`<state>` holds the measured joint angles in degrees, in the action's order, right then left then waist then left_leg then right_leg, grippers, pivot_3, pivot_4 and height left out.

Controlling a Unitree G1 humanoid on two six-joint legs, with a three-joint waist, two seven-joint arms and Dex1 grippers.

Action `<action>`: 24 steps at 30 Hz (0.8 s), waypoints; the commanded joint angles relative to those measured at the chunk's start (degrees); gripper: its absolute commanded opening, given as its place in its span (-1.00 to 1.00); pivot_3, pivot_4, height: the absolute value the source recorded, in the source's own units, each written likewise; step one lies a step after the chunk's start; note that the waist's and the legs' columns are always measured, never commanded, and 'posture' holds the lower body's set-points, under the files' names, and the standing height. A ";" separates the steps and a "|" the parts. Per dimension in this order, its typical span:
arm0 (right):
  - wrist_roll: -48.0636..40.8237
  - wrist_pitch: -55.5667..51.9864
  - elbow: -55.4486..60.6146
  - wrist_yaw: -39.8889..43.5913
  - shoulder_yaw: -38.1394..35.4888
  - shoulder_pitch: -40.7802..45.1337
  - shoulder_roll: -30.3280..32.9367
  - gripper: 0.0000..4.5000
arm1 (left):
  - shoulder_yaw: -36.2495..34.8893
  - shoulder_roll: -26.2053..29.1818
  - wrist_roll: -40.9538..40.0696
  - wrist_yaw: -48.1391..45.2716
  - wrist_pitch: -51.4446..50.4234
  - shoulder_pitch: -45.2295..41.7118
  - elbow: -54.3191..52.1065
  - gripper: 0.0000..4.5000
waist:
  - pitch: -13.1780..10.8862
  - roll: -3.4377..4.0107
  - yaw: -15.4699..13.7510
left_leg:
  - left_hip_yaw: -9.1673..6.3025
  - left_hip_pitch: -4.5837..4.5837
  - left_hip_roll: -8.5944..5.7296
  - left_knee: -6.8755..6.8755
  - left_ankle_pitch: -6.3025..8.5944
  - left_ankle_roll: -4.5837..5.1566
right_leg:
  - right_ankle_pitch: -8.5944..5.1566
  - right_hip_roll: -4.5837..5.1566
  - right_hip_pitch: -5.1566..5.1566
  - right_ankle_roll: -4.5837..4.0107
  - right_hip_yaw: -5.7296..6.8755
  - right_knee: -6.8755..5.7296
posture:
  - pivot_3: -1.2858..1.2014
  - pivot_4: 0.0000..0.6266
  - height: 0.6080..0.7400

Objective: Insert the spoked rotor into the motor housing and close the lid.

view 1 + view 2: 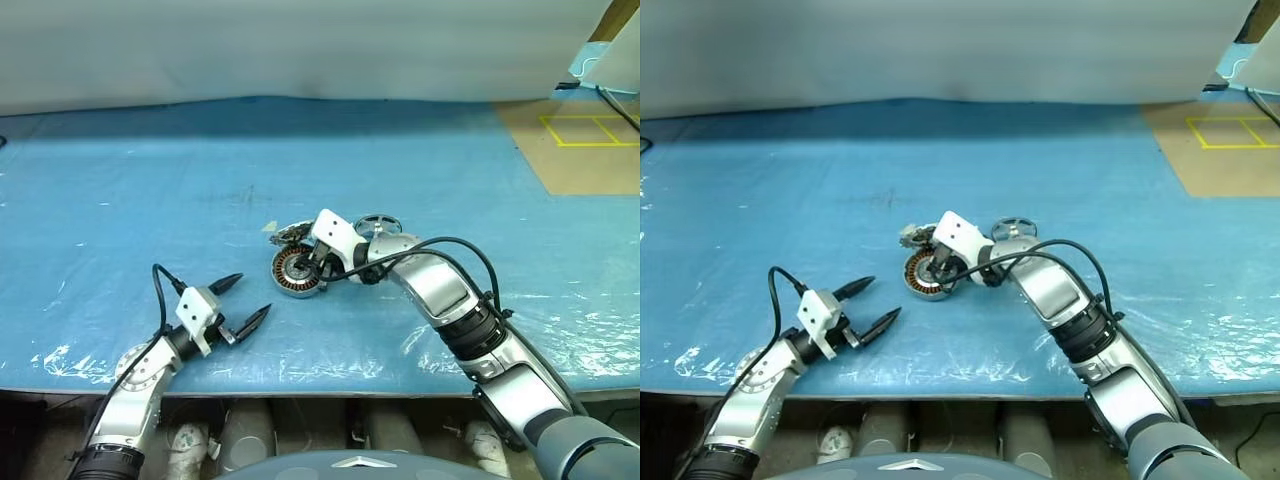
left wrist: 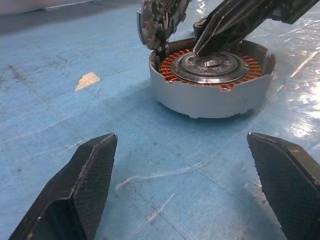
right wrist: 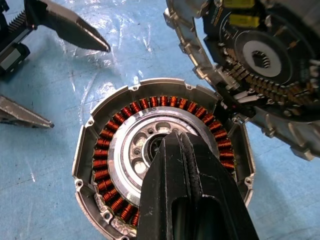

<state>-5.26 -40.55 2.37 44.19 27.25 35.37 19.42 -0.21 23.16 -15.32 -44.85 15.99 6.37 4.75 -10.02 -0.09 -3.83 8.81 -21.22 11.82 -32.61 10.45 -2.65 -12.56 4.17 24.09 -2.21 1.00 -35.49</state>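
Nearest, the left pincer [image 1: 245,300] hovers spread apart over the blue surface [image 1: 120,200]. Beyond it, the right pincer [image 3: 176,145], pressed together, reaches into the open motor housing [image 1: 295,272], the lid [image 3: 260,75] tilted up behind. Farther right lies the spoked rotor [image 1: 378,226].

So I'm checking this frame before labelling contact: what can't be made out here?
- Right wrist view: the right gripper, shut, covers the motor housing centre, so contact underneath is hidden.
- Head views: the right arm hides part of the spoked rotor.
- Right wrist view: the open lid is cut off by the picture edge.
- Left gripper, open: nothing between its fingers.
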 commanded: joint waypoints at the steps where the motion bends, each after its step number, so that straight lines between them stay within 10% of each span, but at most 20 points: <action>1: 0.04 1.12 0.88 1.13 -0.02 -0.03 0.01 -0.99 | -1.67 1.18 -1.30 -0.26 -0.20 0.12 -3.05 0.95 | 0.00 0.00 -0.01 | 0.00 0.00 0.00 0.00 0.00 0.00 | 0.00 0.00 0.00 0.00 0.00 -0.01 | 0.03 -0.52 1.00; 15: -0.93 4.25 -2.33 4.32 -1.42 -1.38 -0.24 -0.99 | -1.92 1.29 -0.40 -0.13 2.36 0.39 0.97 0.95 | 0.00 0.00 0.00 | 0.00 0.01 0.01 -0.01 0.00 0.00 | 0.00 0.00 0.00 0.00 0.00 -0.02 | 0.03 -0.52 1.00; 24: -11.53 -6.37 14.58 7.63 -15.11 -5.18 9.08 -0.99 | -1.74 0.99 -0.70 -0.80 3.95 -0.49 3.16 0.95 | 0.00 -0.03 -0.32 | -0.01 -0.03 0.01 -0.03 0.00 0.01 | 0.00 0.04 -0.01 0.00 -0.02 -0.01 | 0.03 -0.52 1.00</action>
<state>-13.14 -44.28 11.83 50.61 15.98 30.63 27.15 -1.17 24.29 -15.47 -45.46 18.55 6.05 8.41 -10.01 -0.12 -4.14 8.79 -21.21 11.83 -32.64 10.45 -2.64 -12.56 4.20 24.05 -2.21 0.98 -35.50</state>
